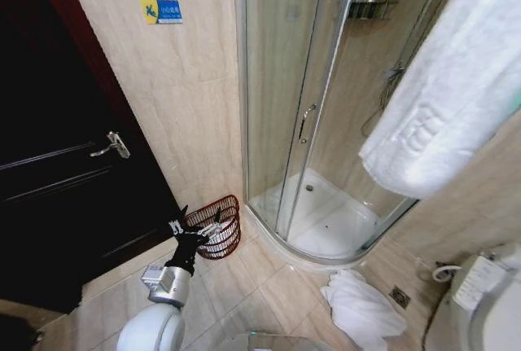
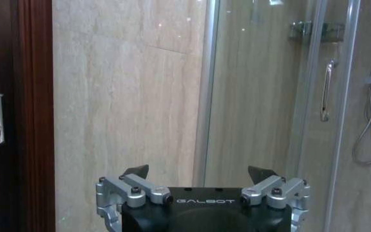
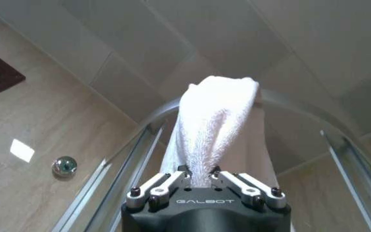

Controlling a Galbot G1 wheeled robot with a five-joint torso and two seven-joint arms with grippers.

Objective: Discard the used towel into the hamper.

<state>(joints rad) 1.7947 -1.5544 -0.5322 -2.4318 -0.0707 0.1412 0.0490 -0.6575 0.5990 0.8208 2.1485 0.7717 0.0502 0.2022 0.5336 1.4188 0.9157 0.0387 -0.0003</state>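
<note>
Towel (image 1: 456,98) cut off by the picture's top and right edges beside the shower door (image 1: 301,98). Hamper (image 1: 221,229) partly hidden behind the left gripper (image 1: 195,227). Letters on the blue sign (image 1: 161,10), left of the shower door, too small to read.

Left gripper (image 1: 198,231) held low, fingers spread; right gripper (image 3: 200,178) pinched closed

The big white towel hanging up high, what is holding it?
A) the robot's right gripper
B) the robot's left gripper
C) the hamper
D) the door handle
A: the right gripper has its jaws pinched shut on the white towel, which hangs high beside the shower.
</note>
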